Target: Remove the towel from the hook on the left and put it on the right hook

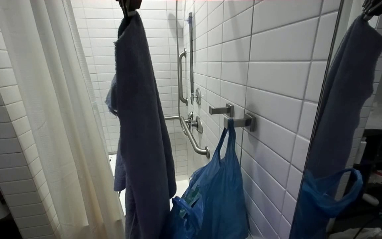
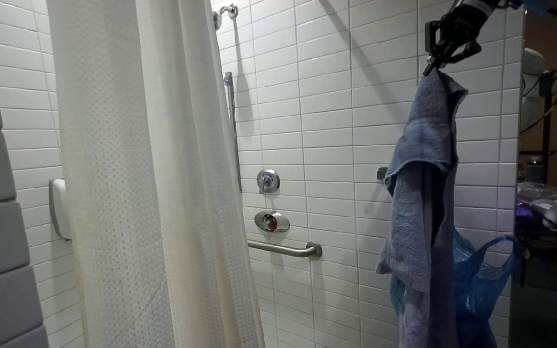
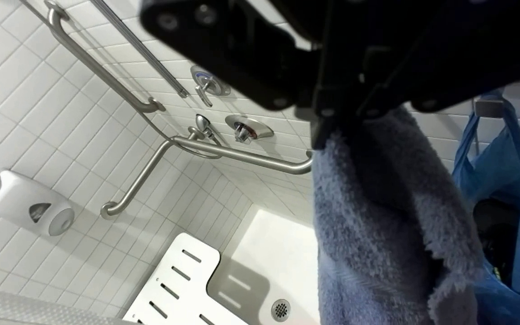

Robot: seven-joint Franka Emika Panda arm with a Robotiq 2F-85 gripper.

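Observation:
The slate grey-blue towel [image 1: 141, 109] hangs straight down from my gripper [image 1: 129, 12] in both exterior views [image 2: 421, 212]. My gripper [image 2: 432, 67] is shut on the towel's top end. In the wrist view the jaws [image 3: 339, 128] pinch the towel [image 3: 368, 234], which hangs at the right. In an exterior view the left hook [image 1: 221, 110] holds nothing. The right hook [image 1: 242, 122] beside it carries the blue bag's handles. The towel is apart from both hooks there. In an exterior view one hook [image 2: 381, 173] shows beside the towel's edge; the other is hidden.
The blue bag [image 1: 225, 186] hangs low against the tiled wall, close to the towel. A white shower curtain [image 1: 58, 116] hangs at the left. A grab bar [image 1: 194, 142] and shower valves [image 2: 269, 181] stick out of the wall. A mirror [image 1: 340, 109] stands at the right.

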